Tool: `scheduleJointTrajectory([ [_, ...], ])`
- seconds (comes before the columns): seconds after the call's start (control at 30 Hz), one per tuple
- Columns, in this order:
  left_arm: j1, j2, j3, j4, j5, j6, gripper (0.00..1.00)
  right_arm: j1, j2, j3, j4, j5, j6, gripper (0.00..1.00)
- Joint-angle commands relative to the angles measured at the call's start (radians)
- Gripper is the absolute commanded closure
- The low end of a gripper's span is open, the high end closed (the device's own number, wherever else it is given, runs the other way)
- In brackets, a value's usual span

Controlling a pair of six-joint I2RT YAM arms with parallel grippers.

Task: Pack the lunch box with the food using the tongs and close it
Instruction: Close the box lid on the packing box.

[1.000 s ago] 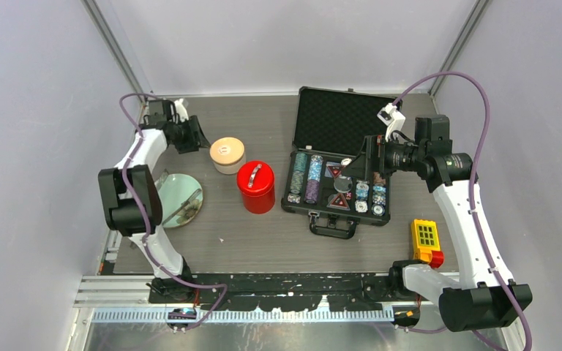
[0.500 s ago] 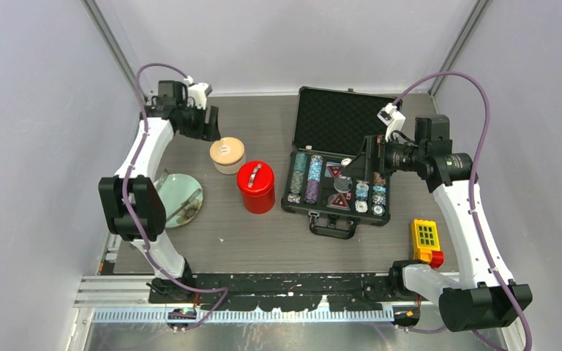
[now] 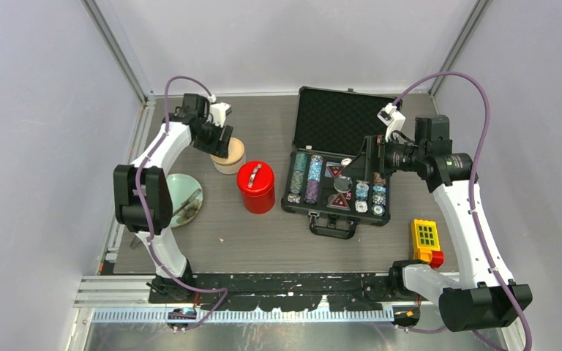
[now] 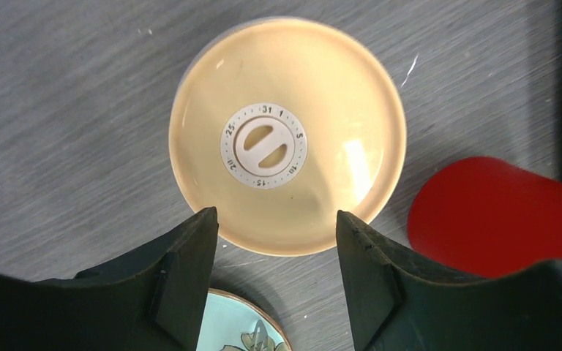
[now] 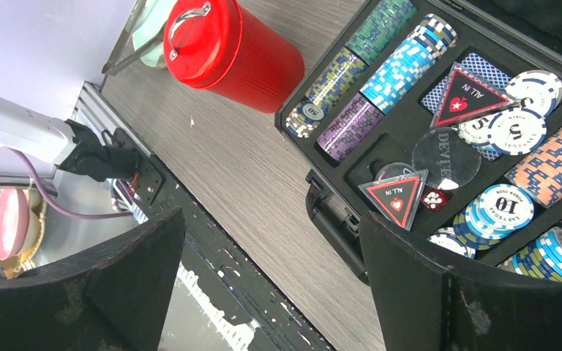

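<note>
1. From above, the left arm (image 3: 162,142) hides part of the lunch box (image 3: 232,157), upper left. What lies on the plate (image 3: 183,186) beside the tongs (image 3: 189,201) is too small to tell.
2. Its round, smooth cream lid (image 4: 287,135) is on, and the left claw (image 4: 276,219) hovers open over it.
3. The right claw (image 5: 271,219), wide open and empty, is over the black chip case (image 5: 391,146).

Lunch box lid (image 4: 336,95): smooth glossy cream plastic w/ matt white date dial (image 4: 264,145). Tabletop (image 4: 66,110): matt grey wood-grain finish. Red canister (image 5: 241,51): glossy, finely ribbed, w/ polished metal handle (image 5: 189,19); poker chip case (image 5: 377,155): matt black.
</note>
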Motion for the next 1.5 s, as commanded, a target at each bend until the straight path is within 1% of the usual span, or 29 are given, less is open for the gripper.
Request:
scheduleJointTrajectory([
  [0.0,-0.017,0.000,-0.045,0.057,-0.056,0.029,0.39,-0.005,-0.017,0.018,0.015,-0.009,-0.018,0.07],
  [0.47,-0.034,0.049,-0.149,0.170,-0.094,-0.005,0.43,-0.006,-0.013,0.020,0.015,-0.013,-0.016,0.07],
  [0.67,-0.032,0.065,-0.168,0.176,-0.099,-0.015,0.44,-0.006,-0.013,0.021,0.013,-0.014,-0.017,0.07],
  [0.93,-0.028,0.036,-0.287,0.286,-0.092,-0.030,0.42,-0.006,-0.023,0.013,0.013,-0.013,-0.020,0.07],
  [1.07,-0.029,0.023,-0.244,0.251,-0.079,-0.032,0.40,-0.006,-0.018,0.019,0.013,-0.015,-0.017,0.07],
  [1.23,-0.030,-0.039,-0.111,0.161,-0.067,-0.038,0.40,-0.005,-0.015,0.020,0.013,-0.017,-0.016,0.07],
  [1.33,-0.030,-0.079,-0.050,0.113,-0.067,-0.037,0.44,-0.006,-0.016,0.018,0.013,-0.017,-0.016,0.07],
  [1.47,-0.030,-0.118,-0.037,0.099,-0.066,-0.035,0.51,-0.005,-0.017,0.015,0.014,-0.023,-0.015,0.07],
])
